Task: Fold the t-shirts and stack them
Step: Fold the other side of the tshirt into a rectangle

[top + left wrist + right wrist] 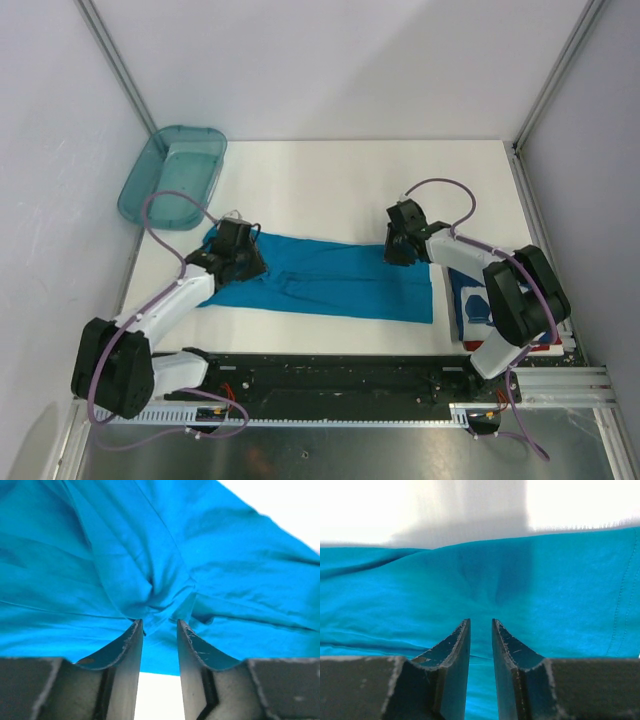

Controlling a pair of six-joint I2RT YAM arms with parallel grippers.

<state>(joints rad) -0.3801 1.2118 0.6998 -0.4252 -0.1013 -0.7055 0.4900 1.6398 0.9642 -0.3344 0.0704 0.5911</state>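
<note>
Plain pale grey walls (340, 60) box in a flat white tabletop (330, 175), silver metal frame posts (115, 60) run up the far corners, and the light's pretty even.

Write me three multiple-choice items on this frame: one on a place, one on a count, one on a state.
1. Where does the plastic bin stand?
A. At the table's far-left corner
B. At the near-right edge
C. On the teal t-shirt

2. How many t-shirts are in view?
A. One
B. Two
C. Four

3. How does the teal t-shirt lie?
A. Laid out as a long band across the table
B. Balled up in the bin
C. Hanging clear of the table

Key:
1 A, since the plastic bin sits at the far-left corner of the table.
2 B, since there is the teal t-shirt and a folded dark blue t-shirt at the right.
3 A, since the top view shows it stretched left to right on the table.
</note>
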